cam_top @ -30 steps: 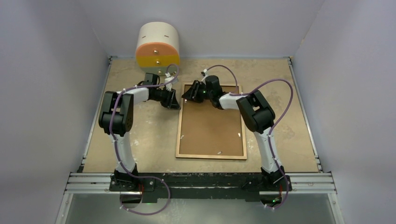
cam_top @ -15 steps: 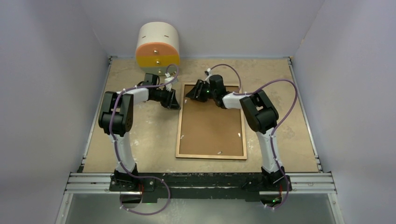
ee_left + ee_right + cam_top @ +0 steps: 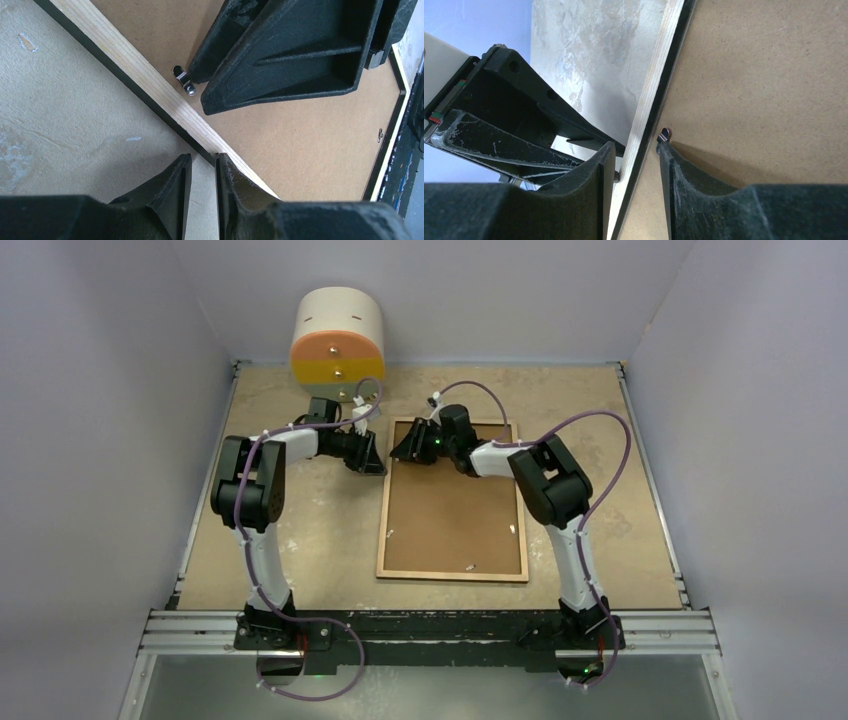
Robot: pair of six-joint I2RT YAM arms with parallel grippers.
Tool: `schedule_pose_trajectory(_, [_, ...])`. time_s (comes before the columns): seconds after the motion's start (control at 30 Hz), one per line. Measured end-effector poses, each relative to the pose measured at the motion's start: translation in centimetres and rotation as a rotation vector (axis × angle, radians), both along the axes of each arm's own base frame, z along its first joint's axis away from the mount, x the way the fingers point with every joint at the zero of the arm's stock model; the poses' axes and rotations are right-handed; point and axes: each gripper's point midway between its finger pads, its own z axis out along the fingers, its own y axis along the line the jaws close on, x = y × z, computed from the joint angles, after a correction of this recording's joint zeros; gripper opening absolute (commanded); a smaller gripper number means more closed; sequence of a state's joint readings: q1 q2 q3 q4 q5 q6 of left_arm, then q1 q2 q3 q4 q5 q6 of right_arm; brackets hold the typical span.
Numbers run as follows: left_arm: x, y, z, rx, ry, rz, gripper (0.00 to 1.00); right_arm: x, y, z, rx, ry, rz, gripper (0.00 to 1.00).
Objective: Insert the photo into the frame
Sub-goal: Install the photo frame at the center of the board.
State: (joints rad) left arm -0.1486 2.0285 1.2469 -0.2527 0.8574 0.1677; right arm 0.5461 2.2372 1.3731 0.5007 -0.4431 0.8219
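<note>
The frame (image 3: 452,576) lies back up, centre, bare table (image 3: 310,540) around its edges. At its upper left edge our right gripper (image 3: 635,145) straddles it, open; whether the left gripper (image 3: 202,159) grips, we cannot tell

Robot lab test cell, not a home. Plain pale-grey panel walls (image 3: 100,440) box in a mottled beige tabletop (image 3: 620,490) at 9, 12 and 3 o'clock. Silver aluminium rail (image 3: 450,640) at 6 o'clock carries two black-and-white robot arms (image 3: 262,560). Purple cables (image 3: 610,455) loop loose. Cream, orange and yellow drum-shaped unit (image 3: 337,340) at 11 o'clock.
</note>
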Motion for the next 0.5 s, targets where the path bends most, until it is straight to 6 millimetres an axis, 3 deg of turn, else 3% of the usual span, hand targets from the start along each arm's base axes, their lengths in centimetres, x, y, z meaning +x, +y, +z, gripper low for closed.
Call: schedule_pose_trajectory(0.5, [-0.03, -0.02, 0.02, -0.003, 0.000, -0.002, 0.25, -0.05, 0.82, -0.21, 0.024, 0.025, 0.058, 0.37])
